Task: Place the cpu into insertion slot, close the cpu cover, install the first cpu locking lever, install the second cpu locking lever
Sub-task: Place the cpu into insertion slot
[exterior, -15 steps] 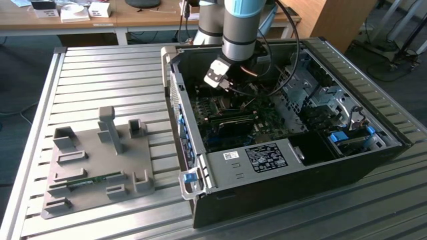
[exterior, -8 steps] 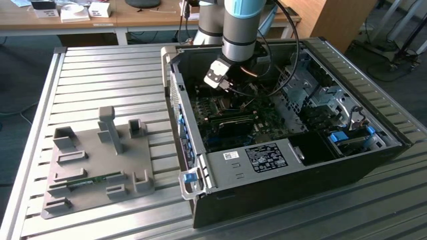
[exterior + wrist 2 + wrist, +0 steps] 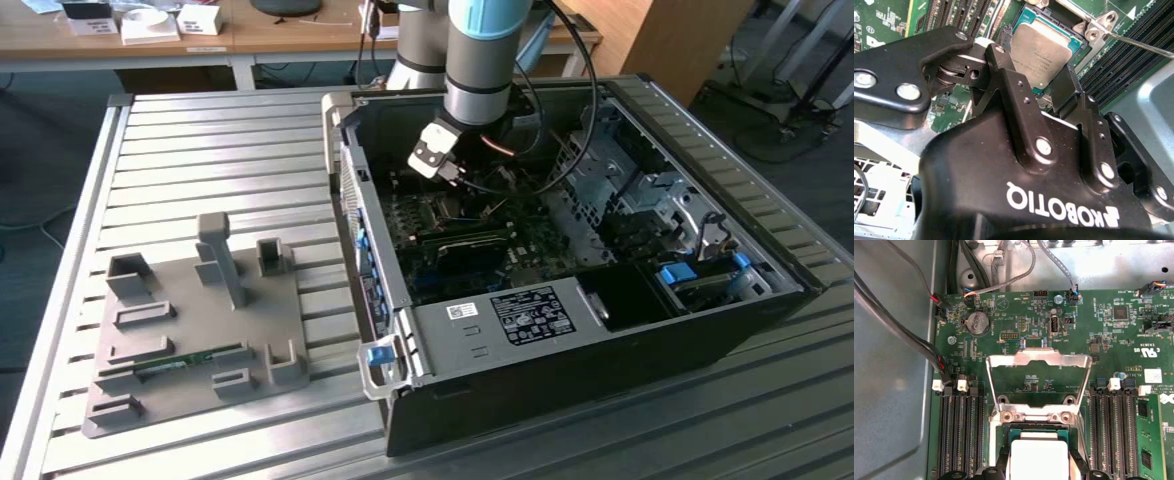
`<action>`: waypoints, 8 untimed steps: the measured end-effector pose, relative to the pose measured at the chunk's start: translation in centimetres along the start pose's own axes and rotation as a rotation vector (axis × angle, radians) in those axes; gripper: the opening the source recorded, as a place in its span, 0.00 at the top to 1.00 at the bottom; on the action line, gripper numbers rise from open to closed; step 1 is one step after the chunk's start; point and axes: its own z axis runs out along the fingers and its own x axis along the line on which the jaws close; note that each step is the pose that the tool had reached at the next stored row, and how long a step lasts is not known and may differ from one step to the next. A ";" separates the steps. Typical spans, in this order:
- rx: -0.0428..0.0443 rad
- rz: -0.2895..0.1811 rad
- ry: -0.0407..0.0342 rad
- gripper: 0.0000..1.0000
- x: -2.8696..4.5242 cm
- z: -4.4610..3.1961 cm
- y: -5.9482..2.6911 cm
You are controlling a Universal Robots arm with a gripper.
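We have the gripper (image 3: 1031,67) jaws clamping the cpu (image 3: 1041,47) by its edges at the socket (image 3: 998,437), cover (image 3: 1039,359) standing open; any tilt or offset when we let go could damage the socket.

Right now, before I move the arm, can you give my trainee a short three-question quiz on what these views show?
1. Fill in: the grey tray lies on the table, on the exterior view's ____ of the computer case.
2. True or false: the metal cover is shut over the chip.
3. Pick one. The gripper is nearest to: A, the grey tray; B, the chip; C, the table.

Key: 1, left. 2, false: the metal cover stands open above the chip. 3, B.
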 end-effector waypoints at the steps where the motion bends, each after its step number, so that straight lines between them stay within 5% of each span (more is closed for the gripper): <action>1: 0.0001 0.000 -0.0001 0.46 0.00 0.00 0.00; 8: 0.0000 0.000 0.0001 0.46 0.00 0.04 0.00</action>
